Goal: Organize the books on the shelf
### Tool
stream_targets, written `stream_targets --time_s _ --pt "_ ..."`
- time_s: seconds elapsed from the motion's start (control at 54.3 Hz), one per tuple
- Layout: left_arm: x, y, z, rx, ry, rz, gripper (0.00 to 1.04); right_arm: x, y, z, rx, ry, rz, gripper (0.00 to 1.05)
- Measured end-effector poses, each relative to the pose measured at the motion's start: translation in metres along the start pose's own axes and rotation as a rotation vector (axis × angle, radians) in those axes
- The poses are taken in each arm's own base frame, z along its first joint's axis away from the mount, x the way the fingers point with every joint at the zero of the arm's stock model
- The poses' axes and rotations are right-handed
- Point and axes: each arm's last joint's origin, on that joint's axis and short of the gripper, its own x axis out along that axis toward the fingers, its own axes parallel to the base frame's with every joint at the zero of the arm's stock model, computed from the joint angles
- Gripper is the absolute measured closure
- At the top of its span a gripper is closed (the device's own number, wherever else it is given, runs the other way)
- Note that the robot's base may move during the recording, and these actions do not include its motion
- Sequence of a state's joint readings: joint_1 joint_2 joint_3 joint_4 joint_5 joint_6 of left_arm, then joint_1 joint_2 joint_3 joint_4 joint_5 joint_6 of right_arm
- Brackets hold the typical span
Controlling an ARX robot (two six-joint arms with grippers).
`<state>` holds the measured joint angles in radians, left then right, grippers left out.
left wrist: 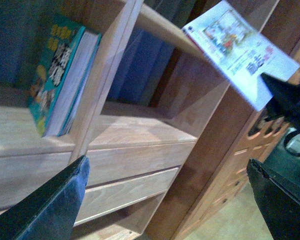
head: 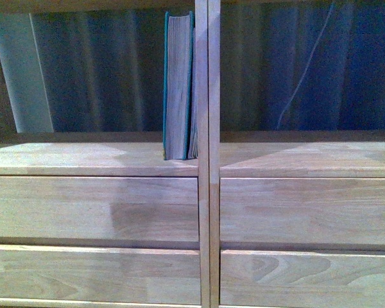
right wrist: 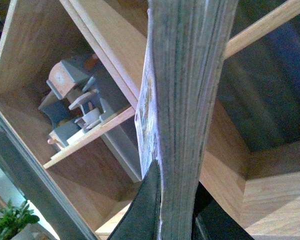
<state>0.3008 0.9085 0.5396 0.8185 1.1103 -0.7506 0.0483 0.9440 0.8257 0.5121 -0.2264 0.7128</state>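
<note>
Currently: right end effector (left wrist: 282,97) clenched on the paperback (left wrist: 240,50), pinching it at one end. The paperback hangs tilted in the air, well apart from the teal book (head: 178,86), past the divider (head: 208,128). Left end effector (left wrist: 167,170) released, jaws wide, nothing between them. Teal book upright in its shelf (head: 90,160) compartment, touching the divider, unsupported on its other side.

Risks, by my judgement:
- The thin paperback, held by one end, may twist and slip.
- Its leading corner may catch the divider going in.
- A nudge could tip the teal book over.

Surface: pale smooth wood, with plain drawer fronts (head: 90,208) below the teal book.

Room: dark blue curtain (head: 96,70) behind the teal book and no back panel seen, so a book pushed deep might fall through. Darker cabinet (left wrist: 250,150) stands well beyond the teal book.
</note>
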Motion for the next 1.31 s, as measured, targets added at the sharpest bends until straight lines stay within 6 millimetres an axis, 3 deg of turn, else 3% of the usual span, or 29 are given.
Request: stream_targets --time_s 0.166,0.35,0.516,0.755,0.976,1.308 --pt "0.035 -0.006 0.033 -0.165 -0.102 -0.189 0.07 0.011 0.015 -0.005 0.013 0.024 0.054 0.97" --pt "0.072 -0.025 0.028 -0.376 -0.153 -0.339 0.07 0.017 0.031 -0.009 0.055 0.027 0.098 0.97" --pt "0.091 -0.034 0.021 -0.457 -0.177 -0.404 0.07 0.017 0.042 -0.015 0.091 0.041 0.139 0.97" --pt "0.11 -0.039 0.018 -0.499 -0.189 -0.45 0.07 0.012 0.052 -0.016 0.143 0.04 0.157 0.97" --pt "0.119 -0.049 0.022 -0.487 -0.194 -0.503 0.07 0.002 0.066 -0.016 0.183 0.05 0.199 0.97" --pt "0.131 -0.048 0.016 -0.498 -0.187 -0.481 0.07 -0.013 0.076 -0.02 0.216 0.077 0.242 0.97"
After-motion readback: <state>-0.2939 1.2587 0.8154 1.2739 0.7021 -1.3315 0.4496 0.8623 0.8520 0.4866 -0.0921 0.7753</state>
